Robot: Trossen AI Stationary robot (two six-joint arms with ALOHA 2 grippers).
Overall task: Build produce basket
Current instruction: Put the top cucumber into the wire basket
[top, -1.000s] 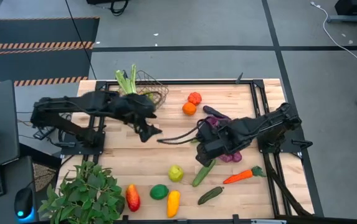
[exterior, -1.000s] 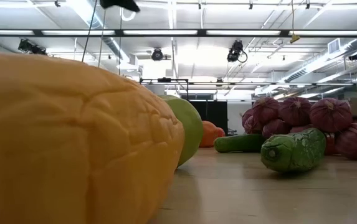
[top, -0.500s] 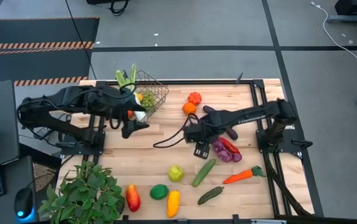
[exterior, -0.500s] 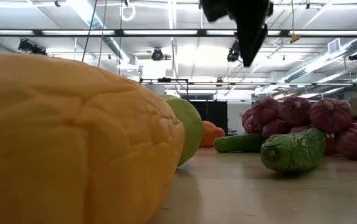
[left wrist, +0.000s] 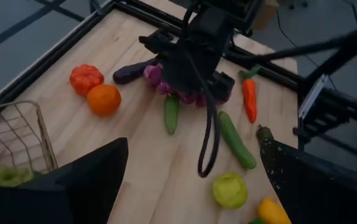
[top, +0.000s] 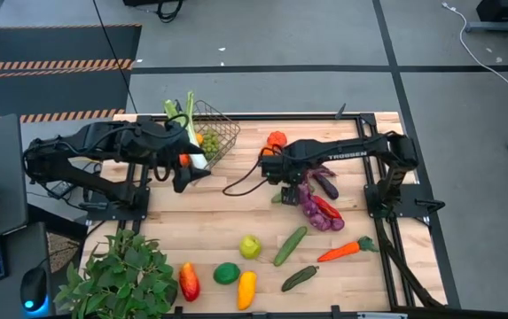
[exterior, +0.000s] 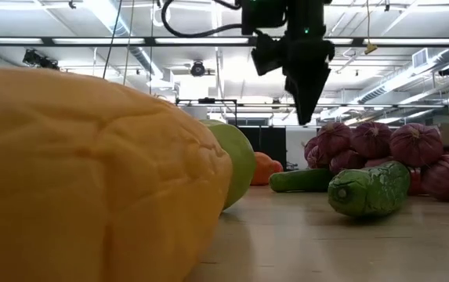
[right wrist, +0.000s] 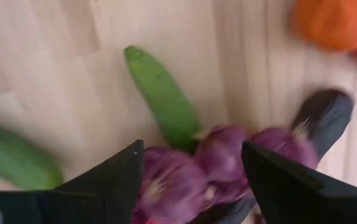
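Observation:
The wire basket [top: 221, 133] stands at the table's far left, holding celery [top: 179, 113] and green grapes [top: 207, 140]; it also shows in the left wrist view [left wrist: 16, 134]. My left gripper [top: 191, 173] [left wrist: 194, 146] is open and empty, just beside the basket's near side. My right gripper [top: 278, 175] [right wrist: 192, 149] is open and empty, above the purple onions [right wrist: 190, 180] [top: 317, 211]. In the low view it [exterior: 302, 102] hangs well above the tabletop. A short green cucumber [right wrist: 162, 96], an eggplant [right wrist: 324, 112] and a red pepper lie around the onions.
Near the front lie two cucumbers [top: 291, 245] [top: 300, 277], a carrot [top: 342, 251], a green piece [top: 250, 246], a lime [top: 226, 273], a yellow piece [top: 246, 288] and a red piece [top: 188, 281]. A leafy plant [top: 121, 275] stands at the near left corner. A red-orange piece [top: 277, 139] lies far centre.
My right gripper has gone from beside the near cucumber toward the table's far edge, to above the purple onions, and has come down into the low view. My left gripper has drawn back toward the table's left edge, uncovering the basket.

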